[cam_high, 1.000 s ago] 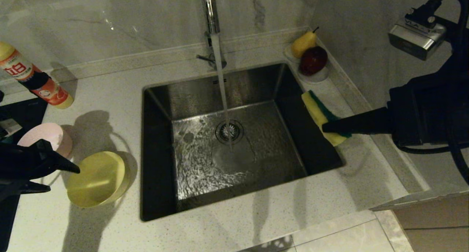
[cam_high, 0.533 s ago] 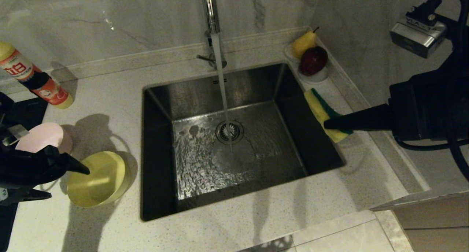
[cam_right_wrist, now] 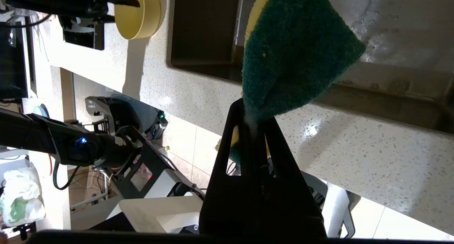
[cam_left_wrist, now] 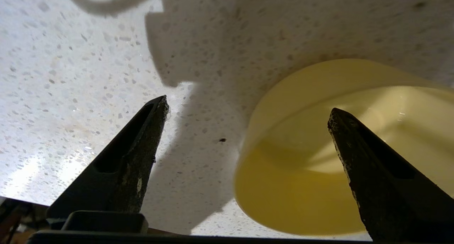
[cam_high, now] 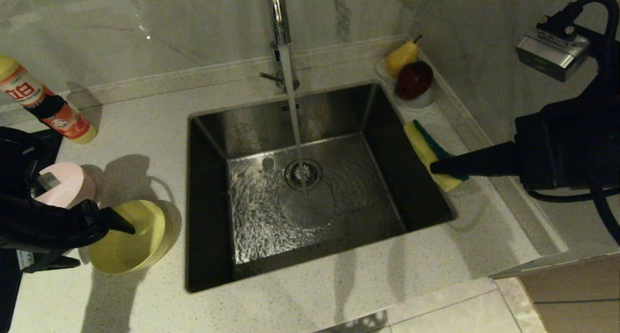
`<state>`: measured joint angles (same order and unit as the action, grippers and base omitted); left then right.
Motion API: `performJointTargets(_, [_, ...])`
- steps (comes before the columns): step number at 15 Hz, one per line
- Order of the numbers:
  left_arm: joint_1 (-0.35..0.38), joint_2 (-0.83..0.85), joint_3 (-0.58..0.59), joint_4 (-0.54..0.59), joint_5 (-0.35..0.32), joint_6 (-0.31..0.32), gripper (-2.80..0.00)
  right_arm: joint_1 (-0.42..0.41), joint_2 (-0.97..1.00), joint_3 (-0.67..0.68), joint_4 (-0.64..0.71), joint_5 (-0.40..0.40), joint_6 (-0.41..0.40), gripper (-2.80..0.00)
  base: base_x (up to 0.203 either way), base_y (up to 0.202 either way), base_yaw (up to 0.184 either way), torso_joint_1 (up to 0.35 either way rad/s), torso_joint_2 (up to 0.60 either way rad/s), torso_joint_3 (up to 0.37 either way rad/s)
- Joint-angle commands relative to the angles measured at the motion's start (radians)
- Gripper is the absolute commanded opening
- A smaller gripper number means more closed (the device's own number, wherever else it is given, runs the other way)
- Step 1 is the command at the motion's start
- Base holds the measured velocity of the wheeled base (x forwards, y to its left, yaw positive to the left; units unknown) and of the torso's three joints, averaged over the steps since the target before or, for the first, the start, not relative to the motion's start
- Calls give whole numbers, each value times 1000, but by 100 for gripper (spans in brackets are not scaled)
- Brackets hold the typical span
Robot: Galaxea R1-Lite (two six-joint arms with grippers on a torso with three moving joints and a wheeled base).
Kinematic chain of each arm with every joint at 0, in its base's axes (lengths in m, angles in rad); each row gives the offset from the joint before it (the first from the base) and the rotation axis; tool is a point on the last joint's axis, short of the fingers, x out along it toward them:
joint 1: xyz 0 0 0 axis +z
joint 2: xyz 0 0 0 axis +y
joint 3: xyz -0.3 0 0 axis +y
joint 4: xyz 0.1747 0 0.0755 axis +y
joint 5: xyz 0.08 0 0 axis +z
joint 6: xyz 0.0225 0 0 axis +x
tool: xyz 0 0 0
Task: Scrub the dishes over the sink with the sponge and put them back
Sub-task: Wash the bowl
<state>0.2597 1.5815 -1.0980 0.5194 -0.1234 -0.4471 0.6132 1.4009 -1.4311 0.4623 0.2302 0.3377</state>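
The yellow bowl (cam_high: 131,241) stands upright on the counter left of the sink (cam_high: 213,129), with the pink bowl (cam_high: 68,180) just behind it. My left gripper (cam_high: 104,246) is open at the yellow bowl's left rim. In the left wrist view (cam_left_wrist: 247,107) one finger hangs over the inside of the yellow bowl (cam_left_wrist: 319,187) and the other is over bare counter, so the bowl's wall is between them. My right gripper (cam_high: 436,168) is shut on the sponge (cam_high: 428,151) above the sink's right edge; the sponge's green face (cam_right_wrist: 291,49) sticks out past the fingertips (cam_right_wrist: 252,116).
Water runs from the chrome tap (cam_high: 277,13) onto the drain strainer (cam_high: 303,173). A detergent bottle (cam_high: 46,105) stands at the back left. A white dish (cam_high: 421,100) with a pear and an apple sits at the sink's back right corner.
My left gripper has moved right towards the yellow bowl and opened wider; one finger now reaches over its rim. The right arm with the sponge has barely shifted.
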Motion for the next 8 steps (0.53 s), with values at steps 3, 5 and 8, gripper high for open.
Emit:
performJointTargets(3, [-14,11,10,-2,1,-10,0,-10,-8,5,2,3,1,-280,0,0,0,0,0,0])
performJointTargets(5, [-14,6,12,-2,1,-11,0,-10,-8,6,2,3,0,-280,0,0,0,0,0,0])
performJointTargets(8, [-17,10,31,-17,5,-9,-280,-10,-11,9,4,4,0,-280,0,0,0,0,0,0])
